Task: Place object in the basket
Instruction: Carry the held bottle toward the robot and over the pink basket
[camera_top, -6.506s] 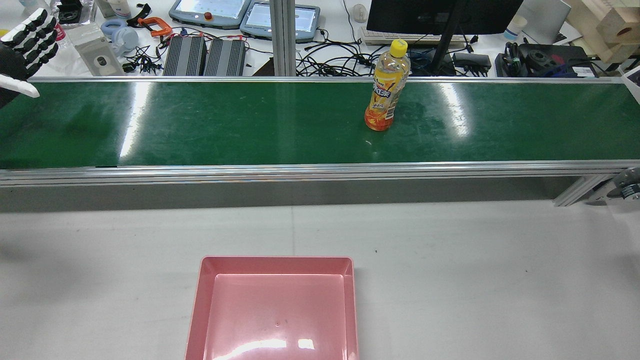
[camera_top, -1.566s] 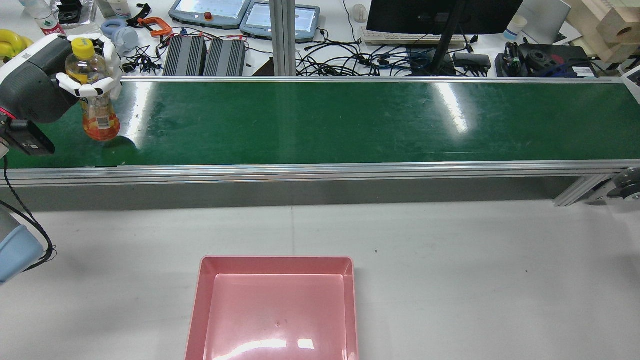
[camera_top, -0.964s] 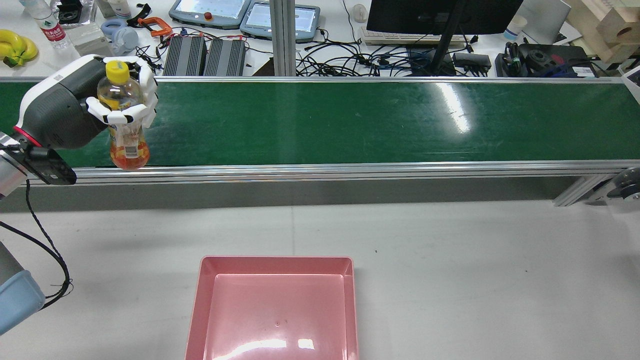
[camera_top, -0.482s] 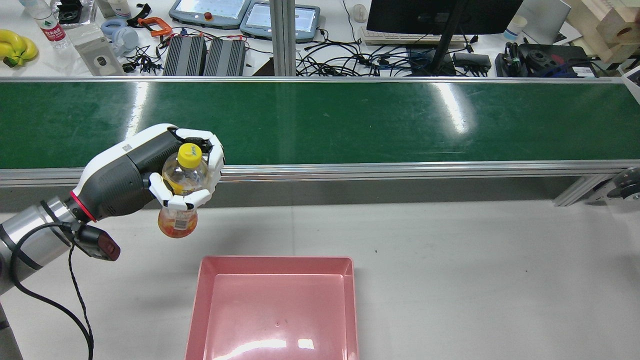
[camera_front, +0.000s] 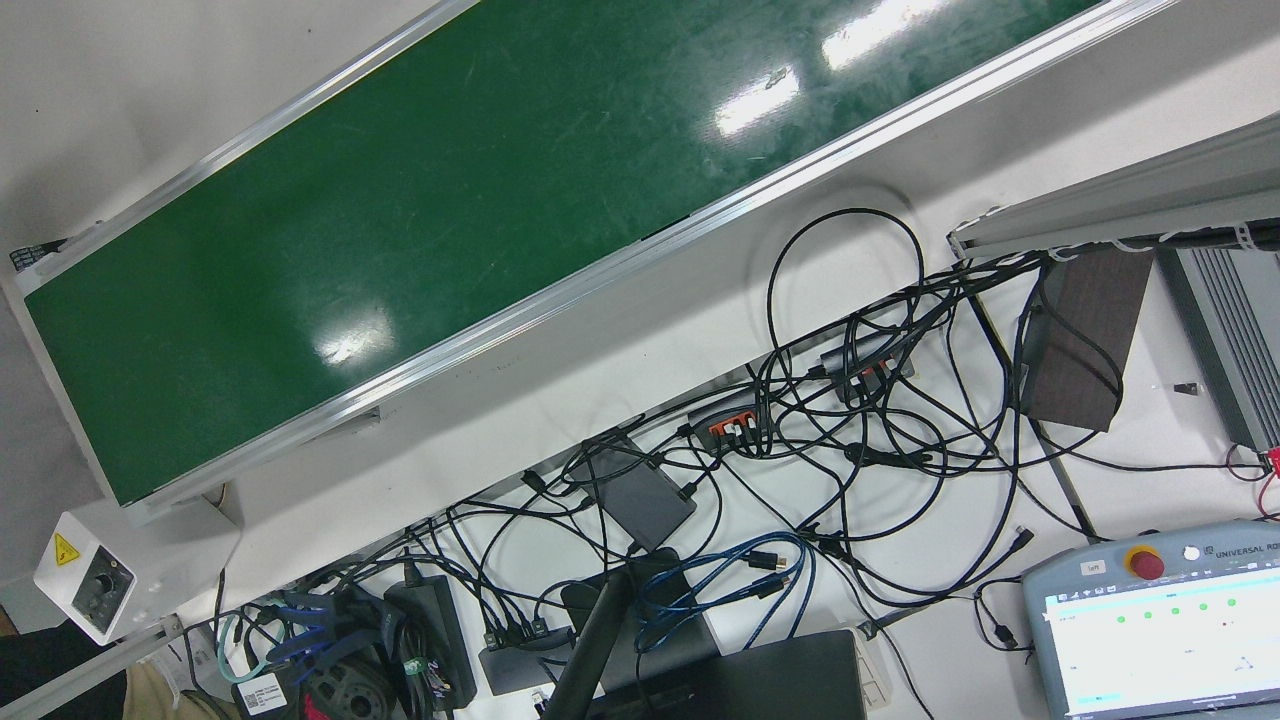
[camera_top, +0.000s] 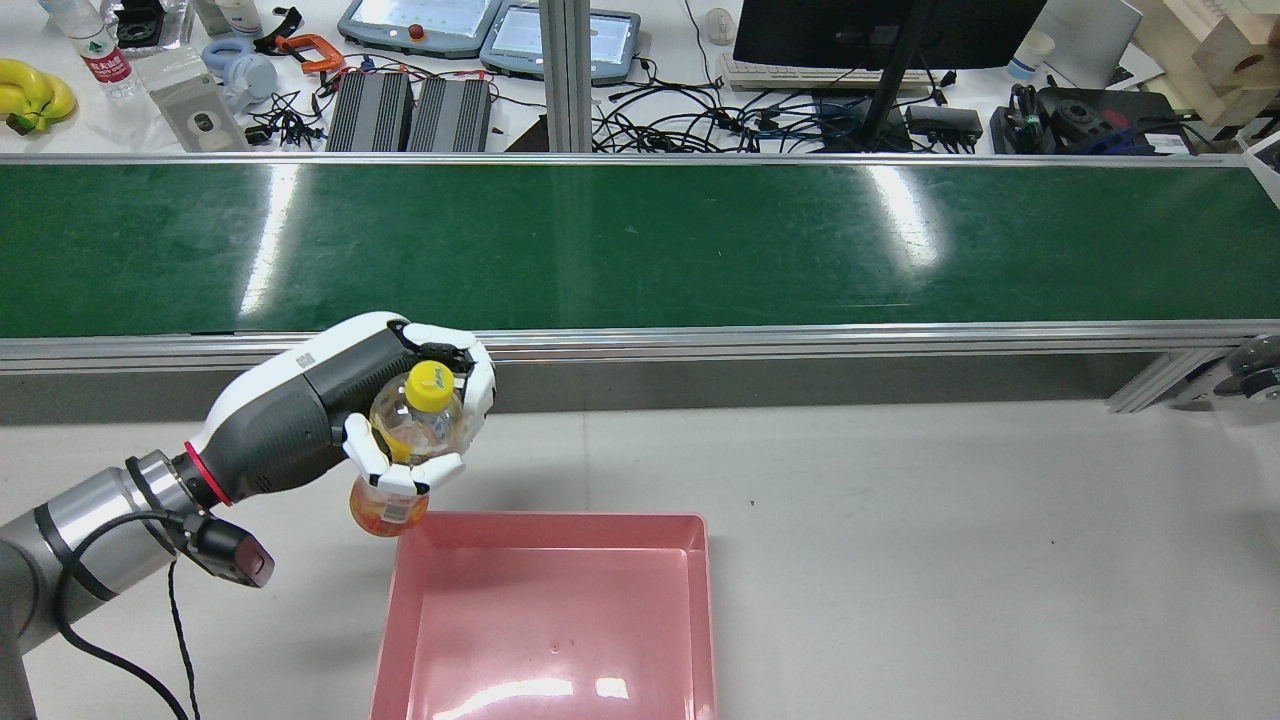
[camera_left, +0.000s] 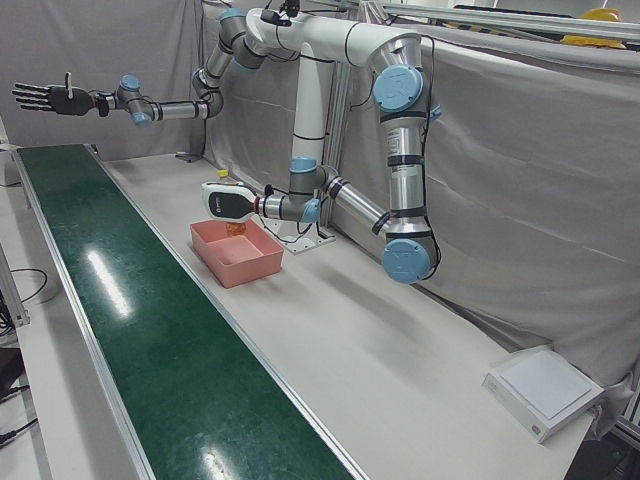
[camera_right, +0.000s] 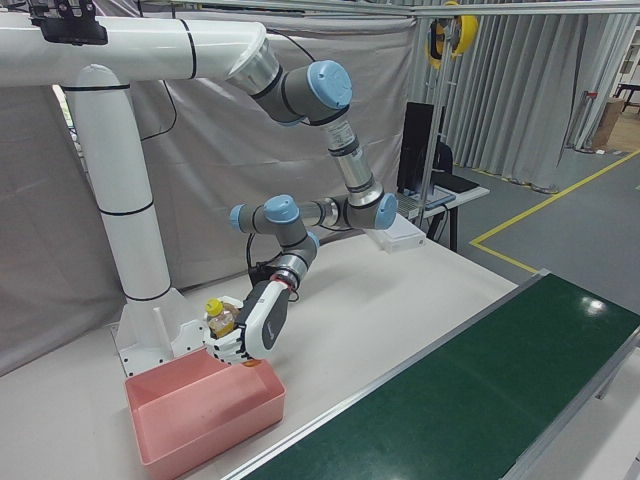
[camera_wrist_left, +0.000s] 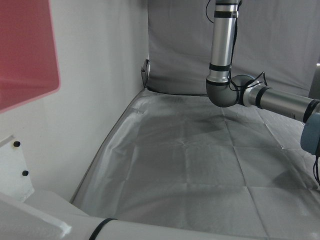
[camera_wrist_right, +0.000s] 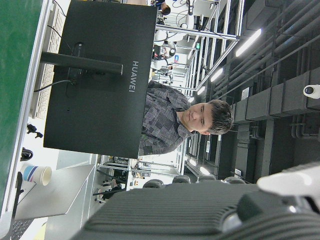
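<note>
My left hand (camera_top: 405, 420) is shut on an orange drink bottle (camera_top: 415, 425) with a yellow cap and holds it upright in the air. The bottle's base hangs just over the far left corner of the pink basket (camera_top: 550, 519). The same hand (camera_right: 250, 330) and bottle (camera_right: 220, 318) show above the basket (camera_right: 215, 435) in the right-front view. In the left-front view the left hand (camera_left: 225, 203) is above the basket (camera_left: 250, 270). My right hand (camera_left: 40, 97) is open and empty, held high beyond the belt's far end.
The green conveyor belt (camera_top: 640, 240) runs across the table behind the basket and carries nothing. Beyond it lies a bench with cables, teach pendants (camera_top: 420, 22) and a monitor stand (camera_top: 890, 80). White tabletop (camera_top: 950, 560) surrounds the basket.
The left hand lifted the bottle off the belt's left end. It carried it toward the near side and to the right, down to the basket's far left corner.
</note>
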